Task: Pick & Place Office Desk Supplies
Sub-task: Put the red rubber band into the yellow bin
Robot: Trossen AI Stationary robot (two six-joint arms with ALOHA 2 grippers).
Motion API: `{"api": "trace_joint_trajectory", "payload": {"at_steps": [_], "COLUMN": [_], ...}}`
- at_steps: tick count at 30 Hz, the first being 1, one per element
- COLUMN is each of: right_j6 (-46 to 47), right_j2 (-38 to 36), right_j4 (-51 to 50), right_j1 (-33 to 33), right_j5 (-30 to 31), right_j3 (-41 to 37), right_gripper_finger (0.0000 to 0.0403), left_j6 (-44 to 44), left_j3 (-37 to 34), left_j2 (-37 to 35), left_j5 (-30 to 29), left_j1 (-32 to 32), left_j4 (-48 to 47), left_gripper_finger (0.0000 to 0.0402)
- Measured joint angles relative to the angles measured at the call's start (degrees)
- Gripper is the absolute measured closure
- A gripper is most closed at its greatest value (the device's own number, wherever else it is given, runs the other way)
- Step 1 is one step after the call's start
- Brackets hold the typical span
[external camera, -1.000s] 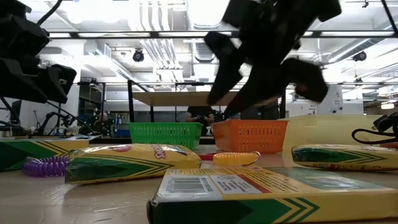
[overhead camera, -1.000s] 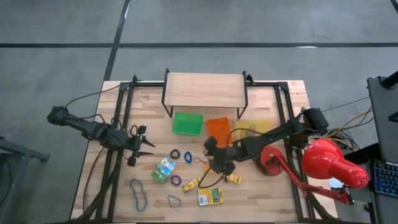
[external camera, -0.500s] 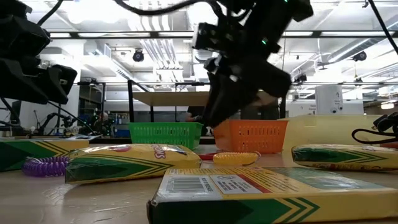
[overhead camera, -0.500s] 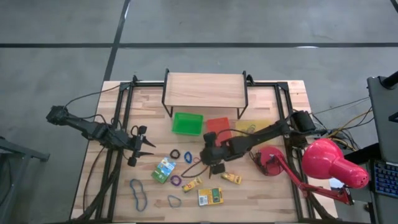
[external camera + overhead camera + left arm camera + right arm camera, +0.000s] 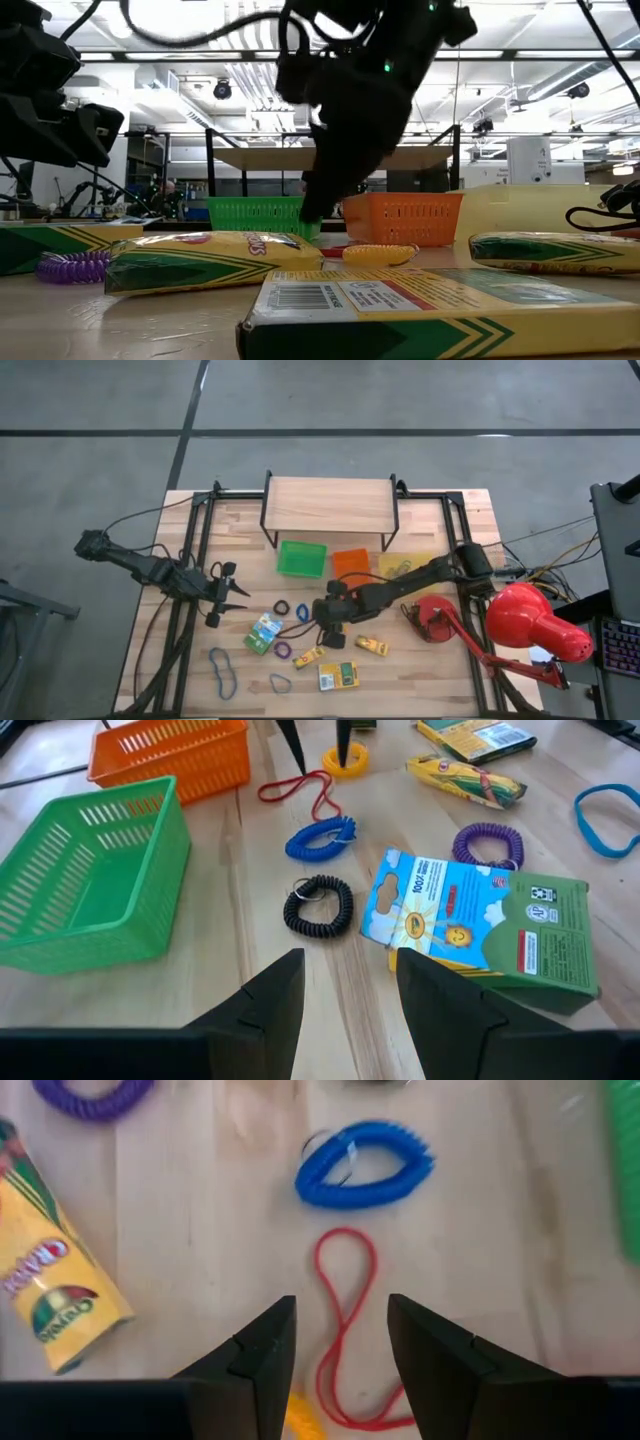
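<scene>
**Right claw over red band**

Thin red band (image 5: pixel 345 1330) lying flat on the desk (image 5: pixel 440 670) in a long pinched loop, just beside a blue coil (image 5: pixel 364 1165), in front of the orange tray (image 5: pixel 350 563). Purple coil (image 5: pixel 92 1094) and yellow box (image 5: pixel 50 1285) nearby; more boxes and bands spread over the desk's middle. Right claw (image 5: pixel 338 1345) poised above the red band, fingers apart on either side of it, holding nothing. Left claw (image 5: pixel 236 593) parked at the desk's left side, fingers parted, empty, facing the black coil (image 5: pixel 319 906) and the green-and-yellow box (image 5: pixel 470 925).

Since a second ago: right arm swung leftward from the yellow boxes to the red band, its fingers drawn in slightly. Left arm unmoved. Lamp (image 5: pixel 530 625) unmoved.
</scene>
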Motion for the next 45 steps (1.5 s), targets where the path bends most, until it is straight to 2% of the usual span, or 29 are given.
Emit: {"api": "trace_joint_trajectory", "payload": {"at_steps": [15, 34, 45], "right_j6": [3.63, 4.0, 4.02], "right_j2": [1.82, 3.37, 3.44], "right_j4": [-0.24, 0.17, 0.35], "right_j1": [0.0, 0.44, 0.44], "right_j5": [-0.17, -0.34, 0.05], "right_j3": [0.2, -0.76, -0.83], "right_gripper_finger": [0.0257, 0.0272, 0.0302], "left_j6": [-0.07, 0.09, 0.08], "left_j3": [0.0, 0.0, 0.0], "left_j2": [-0.07, -0.07, -0.07], "left_j5": [0.0, 0.0, 0.0], "left_j1": [0.0, 0.0, 0.0], "left_j4": [-0.04, -0.02, -0.04], "left_gripper_finger": [0.0238, 0.0238, 0.0238]}}
